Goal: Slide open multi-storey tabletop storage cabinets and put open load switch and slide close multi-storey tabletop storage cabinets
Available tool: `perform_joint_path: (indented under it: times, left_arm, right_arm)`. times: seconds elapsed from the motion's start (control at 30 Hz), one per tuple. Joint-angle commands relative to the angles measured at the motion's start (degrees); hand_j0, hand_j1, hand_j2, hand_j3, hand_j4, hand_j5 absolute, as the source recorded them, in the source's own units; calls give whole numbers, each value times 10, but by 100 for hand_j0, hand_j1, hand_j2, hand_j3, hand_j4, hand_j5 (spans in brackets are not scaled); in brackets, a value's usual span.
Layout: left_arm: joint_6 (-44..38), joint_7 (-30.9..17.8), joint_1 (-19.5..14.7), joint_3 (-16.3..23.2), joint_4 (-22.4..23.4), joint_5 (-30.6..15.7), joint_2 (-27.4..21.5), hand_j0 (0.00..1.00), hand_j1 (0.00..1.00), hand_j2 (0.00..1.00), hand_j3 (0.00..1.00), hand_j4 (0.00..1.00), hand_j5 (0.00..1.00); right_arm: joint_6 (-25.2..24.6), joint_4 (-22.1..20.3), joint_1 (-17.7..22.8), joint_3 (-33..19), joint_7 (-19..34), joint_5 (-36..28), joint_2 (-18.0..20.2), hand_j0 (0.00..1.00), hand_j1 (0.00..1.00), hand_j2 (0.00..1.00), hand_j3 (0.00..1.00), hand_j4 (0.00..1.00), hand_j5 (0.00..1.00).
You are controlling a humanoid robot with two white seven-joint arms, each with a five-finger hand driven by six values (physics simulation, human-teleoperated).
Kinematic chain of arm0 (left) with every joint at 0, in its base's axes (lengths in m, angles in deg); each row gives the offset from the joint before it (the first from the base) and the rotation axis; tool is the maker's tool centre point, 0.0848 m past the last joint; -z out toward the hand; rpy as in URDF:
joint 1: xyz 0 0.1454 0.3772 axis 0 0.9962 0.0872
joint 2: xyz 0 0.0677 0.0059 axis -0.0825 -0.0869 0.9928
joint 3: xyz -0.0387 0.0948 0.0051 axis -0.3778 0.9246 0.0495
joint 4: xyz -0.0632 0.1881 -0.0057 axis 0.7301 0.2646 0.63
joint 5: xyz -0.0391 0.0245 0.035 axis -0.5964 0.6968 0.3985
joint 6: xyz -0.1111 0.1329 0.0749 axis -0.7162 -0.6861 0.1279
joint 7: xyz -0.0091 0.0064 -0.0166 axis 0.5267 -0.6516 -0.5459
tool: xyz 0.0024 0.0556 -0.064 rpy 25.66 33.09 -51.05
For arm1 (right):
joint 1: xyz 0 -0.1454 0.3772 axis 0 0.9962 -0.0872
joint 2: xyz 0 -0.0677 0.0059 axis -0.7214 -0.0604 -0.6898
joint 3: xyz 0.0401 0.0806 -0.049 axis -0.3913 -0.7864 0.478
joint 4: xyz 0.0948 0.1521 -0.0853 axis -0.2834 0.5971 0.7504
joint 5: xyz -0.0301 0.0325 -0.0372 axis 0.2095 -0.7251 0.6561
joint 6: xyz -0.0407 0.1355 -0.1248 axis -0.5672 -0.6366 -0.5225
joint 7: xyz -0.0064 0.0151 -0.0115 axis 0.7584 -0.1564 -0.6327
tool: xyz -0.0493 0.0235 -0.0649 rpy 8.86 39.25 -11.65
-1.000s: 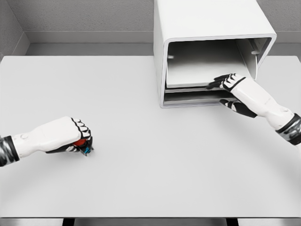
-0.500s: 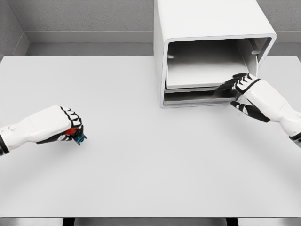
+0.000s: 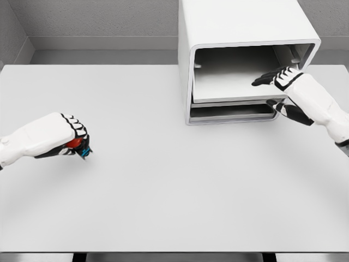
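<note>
The white storage cabinet [image 3: 240,24] stands at the back of the table, right of the middle, with its front open toward me. Inside, an upper tray [image 3: 234,90] sits above a lower slot [image 3: 232,112]. My right hand [image 3: 278,82] reaches into the cabinet's right side, its fingers spread over the tray's right end and holding nothing. Far to the left, my left hand [image 3: 68,139] is curled into a fist around the load switch [image 3: 80,148], a small red and blue part that is mostly hidden by the fingers.
The white table [image 3: 163,191] runs to a grey back wall. Its front edge is near the bottom of the view. The cabinet is the only obstacle on it.
My right hand has risen from the lower slot's right end to the upper tray. My left hand has drawn back to the left and slightly away from me with the switch.
</note>
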Motion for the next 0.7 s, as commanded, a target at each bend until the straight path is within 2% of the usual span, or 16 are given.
perform_joint_path:
  times: [0.0, 0.1, 0.23, 0.67]
  left_arm:
    - [-1, 0, 0, -4, 3, -3, 1, 33, 33, 33, 33, 33, 33]
    - [-1, 0, -1, -4, 4, -3, 1, 33, 33, 33, 33, 33, 33]
    - [-1, 0, -6, -4, 4, -3, 8, 33, 33, 33, 33, 33, 33]
    - [-1, 0, -28, -5, 4, -2, 30, 33, 33, 33, 33, 33, 33]
  right_arm:
    - [0, 10, -1, 23, 0, 8, -14, 70, 70, 70, 70, 70, 70]
    - [0, 33, -24, 52, 0, 20, -29, 70, 70, 70, 70, 70, 70]
    - [0, 43, -27, 61, 0, 26, -37, 70, 70, 70, 70, 70, 70]
    - [0, 46, -5, 63, -1, 31, -30, 72, 72, 72, 72, 72, 72]
